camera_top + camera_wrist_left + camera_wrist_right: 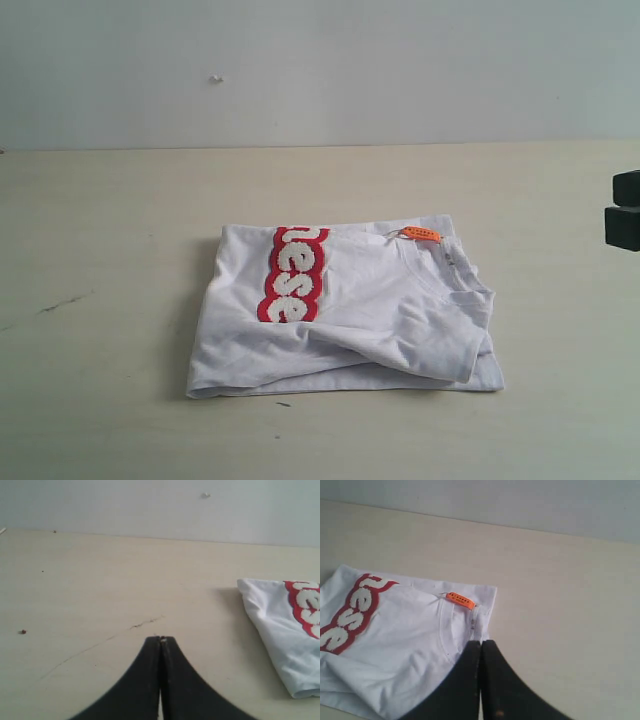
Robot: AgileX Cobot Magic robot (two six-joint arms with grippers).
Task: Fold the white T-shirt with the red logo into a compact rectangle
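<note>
Lab setup: pale tabletop [100, 400], plain wall [320, 60]

Pale wooden table [100, 420], thin dark scratch [62, 302], grey wall [400, 70]

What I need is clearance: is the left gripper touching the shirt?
Apart. The left wrist view shows bare table between the left gripper and the shirt.

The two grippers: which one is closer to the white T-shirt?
The right gripper: its shut tips appear at the white T-shirt's collar edge. The left gripper has bare table between it and the shirt.
</note>
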